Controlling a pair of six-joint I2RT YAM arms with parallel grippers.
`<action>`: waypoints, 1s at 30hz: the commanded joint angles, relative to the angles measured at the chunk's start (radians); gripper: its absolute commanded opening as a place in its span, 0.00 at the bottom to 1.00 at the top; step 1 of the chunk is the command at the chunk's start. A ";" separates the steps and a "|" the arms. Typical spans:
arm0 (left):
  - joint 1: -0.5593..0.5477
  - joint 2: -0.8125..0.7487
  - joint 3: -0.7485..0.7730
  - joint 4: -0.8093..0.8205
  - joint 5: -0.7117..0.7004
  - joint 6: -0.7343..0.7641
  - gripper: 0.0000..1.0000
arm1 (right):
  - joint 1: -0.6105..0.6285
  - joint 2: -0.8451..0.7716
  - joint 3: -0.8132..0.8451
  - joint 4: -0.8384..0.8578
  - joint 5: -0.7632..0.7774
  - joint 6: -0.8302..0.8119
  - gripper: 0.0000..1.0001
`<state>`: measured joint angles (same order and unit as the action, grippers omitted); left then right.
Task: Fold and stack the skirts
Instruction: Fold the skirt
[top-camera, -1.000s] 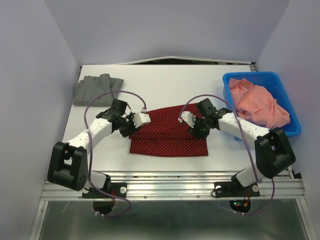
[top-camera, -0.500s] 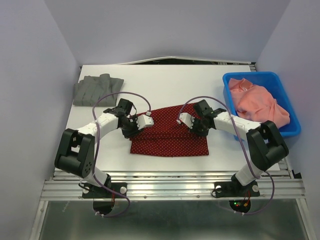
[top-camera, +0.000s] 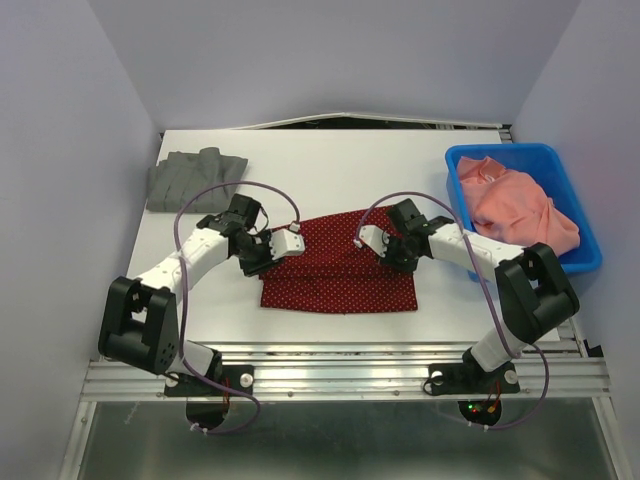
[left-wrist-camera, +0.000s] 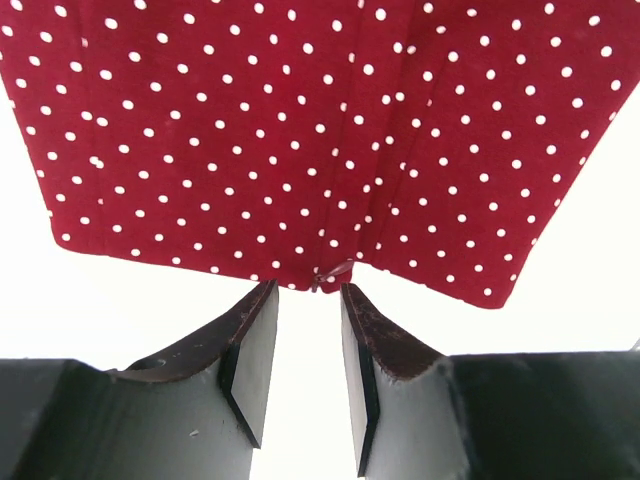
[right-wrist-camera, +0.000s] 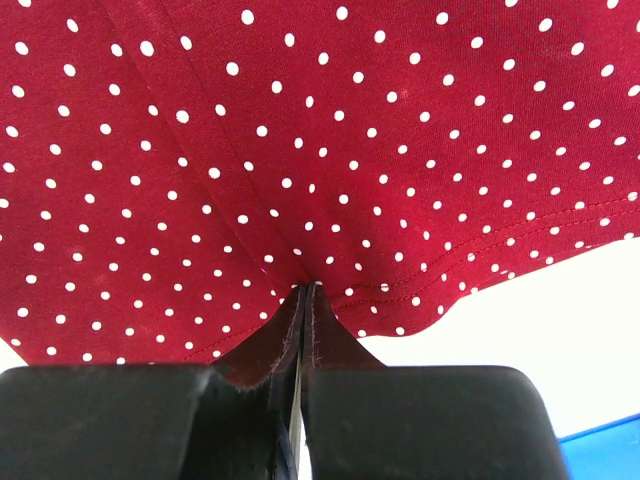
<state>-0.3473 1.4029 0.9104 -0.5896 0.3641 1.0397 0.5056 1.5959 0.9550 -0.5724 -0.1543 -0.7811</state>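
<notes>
The red skirt (top-camera: 338, 265) lies mid-table, the grey skirt (top-camera: 193, 178) folded far left. The right gripper (right-wrist-camera: 303, 292) is clenched on the red skirt's right edge. The left gripper (left-wrist-camera: 308, 294) stands parted at the left edge, apparently not gripping yet. It must close before the fold.

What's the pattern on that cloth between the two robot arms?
The skirt is dark red with small white polka dots, clearest in the right wrist view.

The red skirt (right-wrist-camera: 300, 150) at the tips of the right jaws is soft, matt cloth (white printed dots, a stitched hem). The pads (left-wrist-camera: 250, 360) are matt black, scuffed along their edges. Beside the left jaws the tabletop (left-wrist-camera: 100, 300) looks smooth and white. Beyond the right jaws, the blue bin (top-camera: 462, 165) is glossy plastic.
</notes>
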 joint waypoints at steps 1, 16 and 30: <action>-0.007 -0.001 0.007 -0.038 0.018 0.026 0.43 | 0.008 -0.045 0.057 -0.015 -0.004 0.000 0.01; -0.019 0.177 -0.001 0.045 -0.002 0.031 0.17 | 0.008 -0.033 0.060 -0.021 0.019 -0.018 0.01; -0.018 0.076 0.169 -0.082 -0.014 -0.020 0.00 | -0.033 -0.083 0.171 -0.043 0.070 -0.041 0.01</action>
<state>-0.3641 1.5612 0.9890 -0.6083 0.3397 1.0424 0.4927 1.5753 1.0359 -0.6037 -0.1043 -0.7967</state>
